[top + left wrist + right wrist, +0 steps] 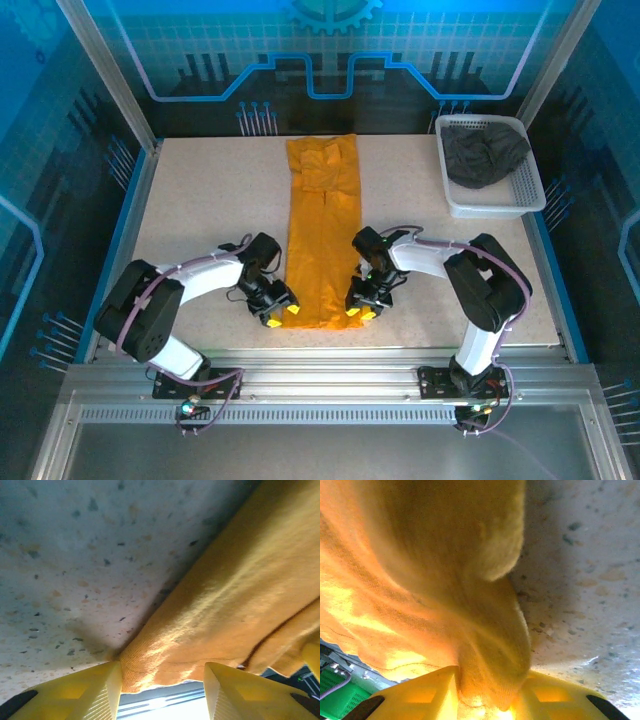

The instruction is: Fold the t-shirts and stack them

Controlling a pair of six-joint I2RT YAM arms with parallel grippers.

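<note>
Finding the left gripper low on the table, at the near left corner of the orange t-shirt. Seeing its fingers standing apart, straddling the hem and not clamping it, as far as the wrist view is telling.

Seeing that shirt lying as 1 long narrow strip down the middle of the table, running away from the arms, sleeves seemingly tucked in.

Reading the right gripper at the near right corner, narrowed onto a bunched wad of the orange cloth.

Spotting the grey t-shirt crumpled inside the white basket at the far right corner, well apart from everything else.

Judging the fabric as light, soft and limp: sagging between 2 grips, bunching rather than sliding, suffering nothing from a firm squeeze. Taking it by both near corners, through all layers, looking like the sound hold for folding the strip away from the arms.

Struggling to count the layers in the strip, or to tell front from back. Losing the grey shirt's outline in its heap. Missing the hem's underside below both sets of fingers.
</note>
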